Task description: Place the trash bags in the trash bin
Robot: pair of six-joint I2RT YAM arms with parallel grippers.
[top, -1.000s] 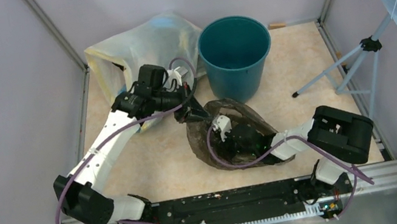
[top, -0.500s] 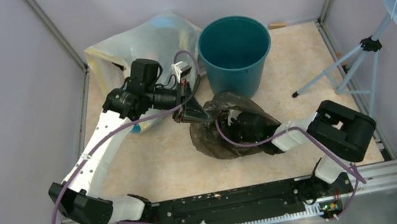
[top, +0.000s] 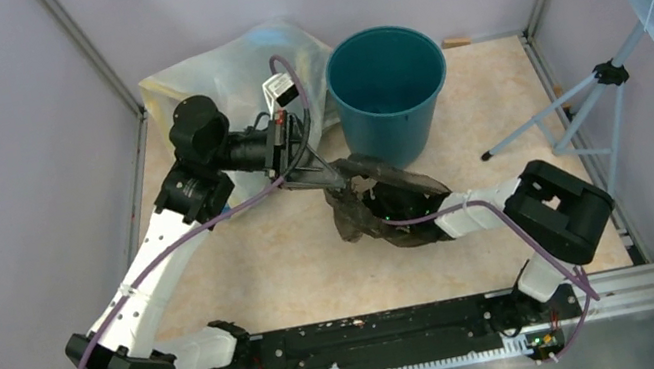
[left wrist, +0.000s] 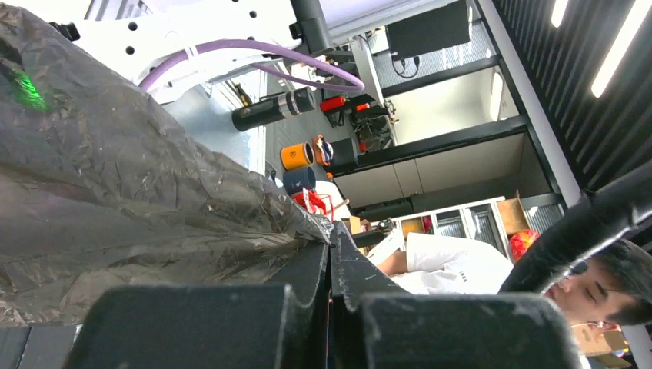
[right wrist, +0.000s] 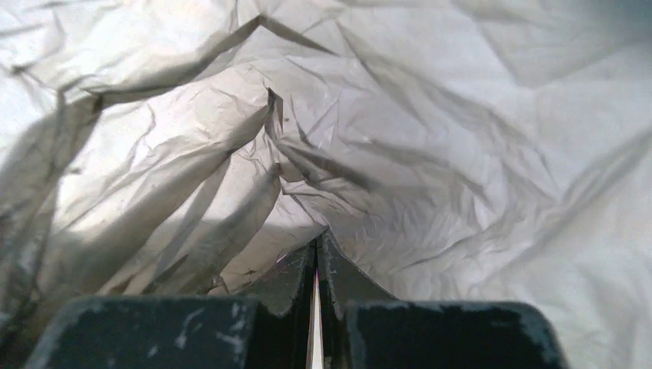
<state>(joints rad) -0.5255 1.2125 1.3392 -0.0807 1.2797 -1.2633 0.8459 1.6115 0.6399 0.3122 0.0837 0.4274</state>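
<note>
The black trash bag (top: 395, 209) lies crumpled on the floor just in front of the teal trash bin (top: 388, 92). My left gripper (top: 339, 181) is shut on the bag's left edge and holds it off the floor; in the left wrist view its jaws (left wrist: 330, 247) pinch the glossy film (left wrist: 115, 169). My right gripper (top: 378, 208) is inside the bag and covered by it. In the right wrist view its jaws (right wrist: 317, 240) are closed, with the bag's creases (right wrist: 430, 154) running to their tips.
A large whitish-yellow bag (top: 224, 86) leans in the back left corner behind my left arm. A light-blue stand on tripod legs (top: 590, 87) stands at the right. Purple walls close in the floor on three sides.
My left arm has moved up and raised the bag's edge. The bag is pulled taller, narrower and closer to the bin. My right gripper has moved toward the bin inside it.
</note>
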